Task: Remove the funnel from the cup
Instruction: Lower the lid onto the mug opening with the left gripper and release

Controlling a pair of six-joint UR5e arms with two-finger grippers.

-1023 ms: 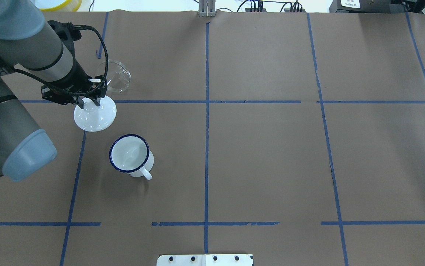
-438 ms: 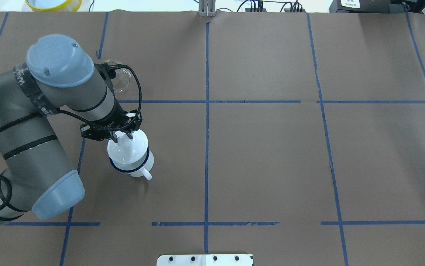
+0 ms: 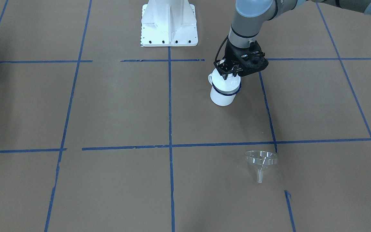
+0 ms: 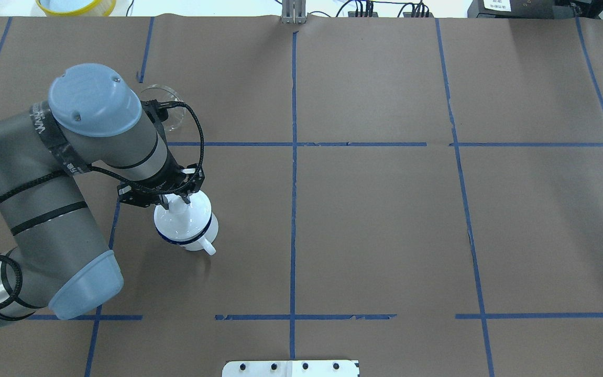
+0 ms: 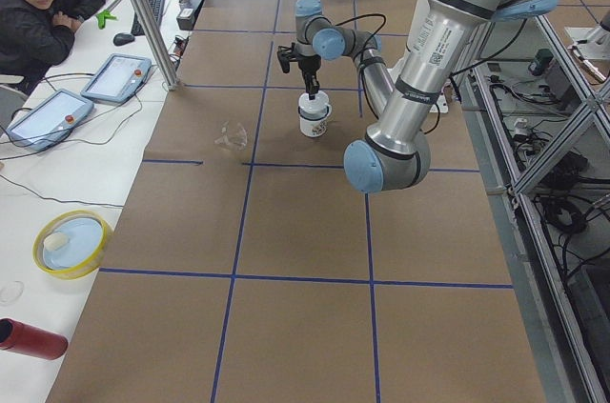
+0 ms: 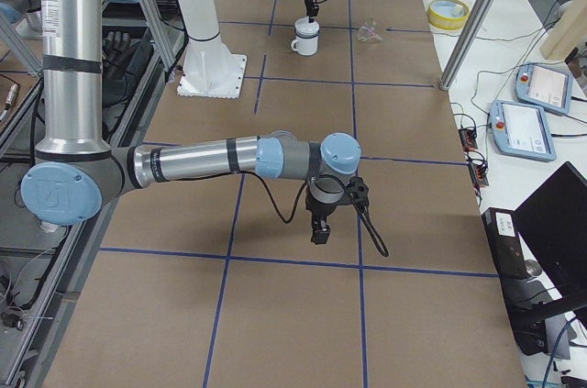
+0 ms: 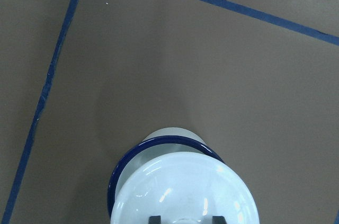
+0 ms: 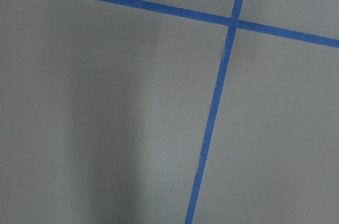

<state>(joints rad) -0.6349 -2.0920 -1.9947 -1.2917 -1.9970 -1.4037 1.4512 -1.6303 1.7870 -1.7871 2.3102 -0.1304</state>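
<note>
Clear funnel (image 3: pixel 261 158) lies on your surface (image 3: pixel 108 106), well apart from the cup (image 3: pixel 221 96); left tool (image 4: pixel 176 200) grips the white lid (image 4: pixel 188 220) just above it; right tool (image 6: pixel 320 234), empty, but open or shut you cannot tell.

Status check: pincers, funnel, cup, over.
Left pincer shut on white domed lid, held just above white blue-rimmed enamel mug. Clear plastic funnel out, resting on table. Right pincer empty, open or shut unclear.

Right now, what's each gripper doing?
Left gripper: closed on the knob of the white lid, just above the cup.
Right gripper: holding nothing; cannot tell if open or closed, seen only from the side.
</note>
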